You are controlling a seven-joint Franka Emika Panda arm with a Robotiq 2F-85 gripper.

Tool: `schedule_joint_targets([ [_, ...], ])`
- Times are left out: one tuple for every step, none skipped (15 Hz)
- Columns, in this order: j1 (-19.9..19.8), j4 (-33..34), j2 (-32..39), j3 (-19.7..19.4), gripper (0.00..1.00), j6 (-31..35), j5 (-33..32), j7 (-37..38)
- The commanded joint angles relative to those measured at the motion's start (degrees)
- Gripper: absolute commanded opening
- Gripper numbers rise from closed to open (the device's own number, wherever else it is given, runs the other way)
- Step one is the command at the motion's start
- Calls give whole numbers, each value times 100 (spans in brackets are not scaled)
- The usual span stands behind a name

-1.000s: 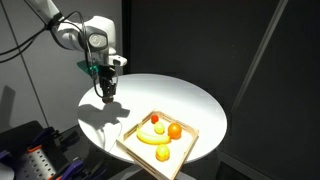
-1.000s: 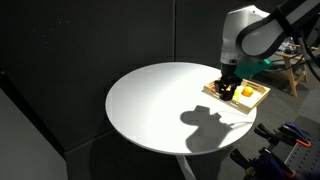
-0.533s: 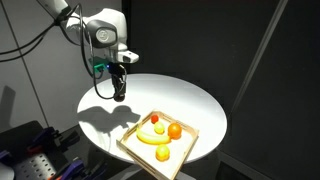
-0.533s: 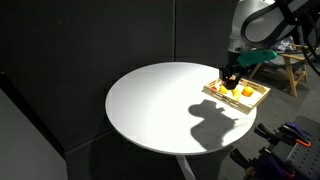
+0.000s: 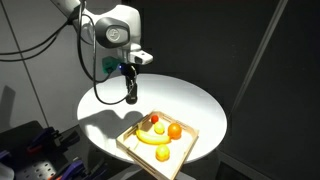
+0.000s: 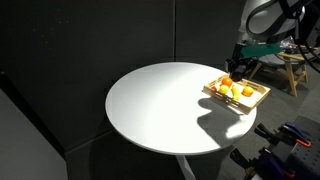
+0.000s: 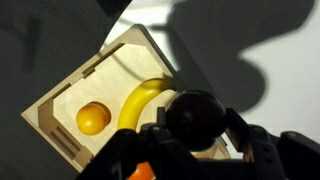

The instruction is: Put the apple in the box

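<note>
My gripper (image 7: 200, 138) is shut on the apple (image 7: 196, 112), a small dark maroon round fruit that fills the space between the fingers in the wrist view. The gripper hangs above the table near the far edge of the box in both exterior views (image 5: 131, 98) (image 6: 232, 72). The box (image 7: 92, 80) is a shallow light wooden tray, seen just below the gripper in the wrist view and at the table's edge in both exterior views (image 5: 138, 157) (image 6: 262, 96).
The box holds a banana (image 7: 140, 98), an orange ball (image 7: 93, 118), a brighter red small fruit (image 5: 154, 118) and a yellow fruit (image 5: 163, 153). It sits on a round white table (image 5: 190, 100) with dark curtains behind.
The arm has carried the apple across the table toward the box and has risen a little. The fruits in the box have not moved.
</note>
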Motion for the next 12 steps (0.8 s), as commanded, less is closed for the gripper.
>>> schedule_joint_targets([
  [-135,312,279,-122,34,-110,8,33],
  [-164,365,382,-167,34,-62,25,-23],
  [-185,418,481,-207,34,-38,32,-48],
  [-199,465,579,-245,34,0,23,-53],
  [-203,523,674,-284,34,15,24,-53],
  [-199,576,763,-324,34,31,23,-42],
  [-190,623,840,-362,34,60,16,-35],
  [-180,678,919,-396,34,70,29,-38],
  [-172,721,986,-429,34,87,22,-26],
  [-165,765,1047,-460,34,106,14,-13],
  [-161,811,1104,-493,34,123,7,1],
  [-161,853,1164,-531,34,145,-1,32],
])
